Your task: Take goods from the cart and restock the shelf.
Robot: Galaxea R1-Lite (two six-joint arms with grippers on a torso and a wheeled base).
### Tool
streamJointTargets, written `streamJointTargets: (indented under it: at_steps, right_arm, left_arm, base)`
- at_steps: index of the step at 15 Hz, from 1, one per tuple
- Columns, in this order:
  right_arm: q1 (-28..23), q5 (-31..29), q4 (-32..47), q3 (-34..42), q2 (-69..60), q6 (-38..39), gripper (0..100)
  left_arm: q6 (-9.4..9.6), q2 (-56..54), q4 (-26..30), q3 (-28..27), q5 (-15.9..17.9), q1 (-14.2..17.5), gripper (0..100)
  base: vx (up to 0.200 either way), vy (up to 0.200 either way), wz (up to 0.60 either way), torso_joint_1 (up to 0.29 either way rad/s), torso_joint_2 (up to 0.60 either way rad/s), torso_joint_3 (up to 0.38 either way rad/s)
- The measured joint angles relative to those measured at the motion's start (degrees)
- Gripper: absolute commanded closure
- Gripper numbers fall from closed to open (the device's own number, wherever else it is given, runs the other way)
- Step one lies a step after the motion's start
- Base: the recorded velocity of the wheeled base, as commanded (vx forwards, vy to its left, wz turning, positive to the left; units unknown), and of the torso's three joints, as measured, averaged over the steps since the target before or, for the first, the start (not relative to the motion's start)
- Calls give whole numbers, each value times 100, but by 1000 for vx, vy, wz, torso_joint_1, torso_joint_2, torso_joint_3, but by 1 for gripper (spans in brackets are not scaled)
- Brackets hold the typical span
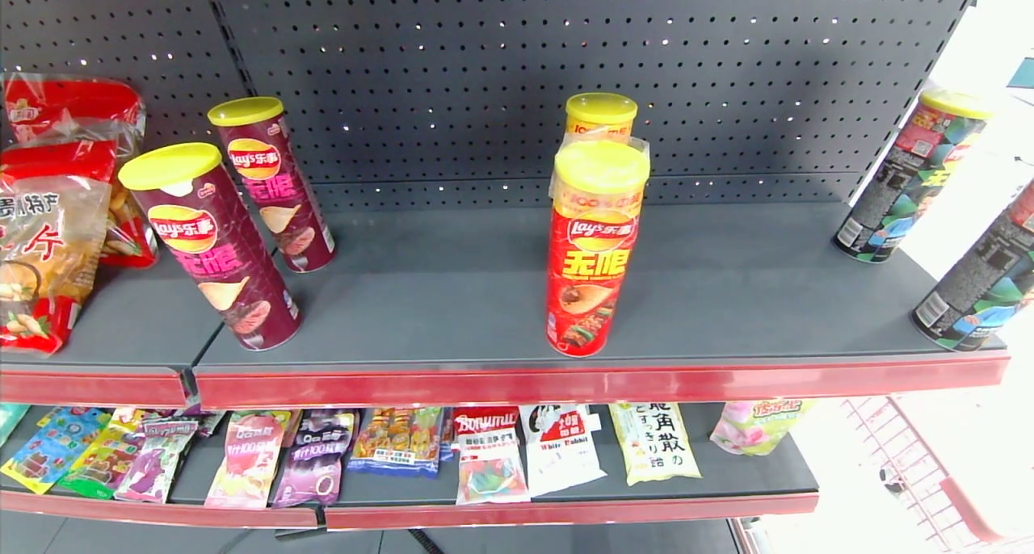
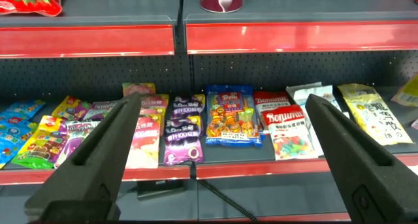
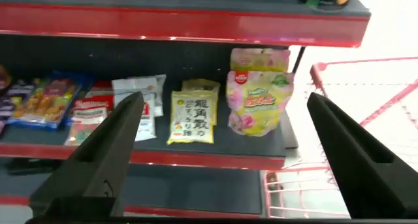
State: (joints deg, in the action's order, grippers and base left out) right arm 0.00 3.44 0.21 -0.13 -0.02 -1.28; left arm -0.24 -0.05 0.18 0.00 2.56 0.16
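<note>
I am holding my left jaws wide apart with nothing between them, facing the front edge of the lower shelf (image 2: 248,153) near its middle. Sitting there are a purple candy bag (image 2: 183,129), a blue-edged candy bag (image 2: 230,116) and a red-topped candy bag (image 2: 287,126). My right jaws are standing just as wide apart, also gripping nothing, facing the right end of the same shelf. There a yellow packet (image 3: 192,116) is propped up and a pink-and-green pouch (image 3: 258,96) is standing up just beside it. The red wire cart (image 3: 366,87) is sitting just past that right end; I cannot tell what is in it.

On the upper shelf (image 1: 452,295), a red chip can (image 1: 594,247) is standing near the front edge at the middle, with another yellow-lidded can (image 1: 599,116) directly behind it. Toward the left, the front maroon can (image 1: 212,243) is standing close to the front edge and the rear maroon can (image 1: 273,182) is standing nearer the back panel. At the right end, one black-and-green can (image 1: 977,283) is sitting by the front corner and a second black-and-green can (image 1: 913,178) farther back. Snack bags (image 1: 48,215) are piling up at the left end.
</note>
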Motion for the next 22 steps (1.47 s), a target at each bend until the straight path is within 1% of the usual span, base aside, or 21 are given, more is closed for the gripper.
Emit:
streamJointTargets:
  at_steps: [1, 3, 4, 22]
  right_arm:
    - [2, -93, -11, 4, 0, 190, 0]
    - [2, -404, -11, 11, 0, 161, 0]
    - [0, -428, -13, 11, 0, 157, 0]
    - [0, -434, -11, 13, 0, 182, 0]
  left_arm:
    - [0, 0, -2, 0, 0, 0, 0]
    - [0, 0, 0, 0, 0, 0, 0]
    - [0, 0, 0, 0, 0, 0, 0]
    - [0, 0, 0, 0, 0, 0, 0]
  base:
    - [0, 0, 0, 0, 0, 0]
    - [0, 0, 0, 0, 0, 0]
    - [0, 0, 0, 0, 0, 0]
    - [0, 0, 0, 0, 0, 0]
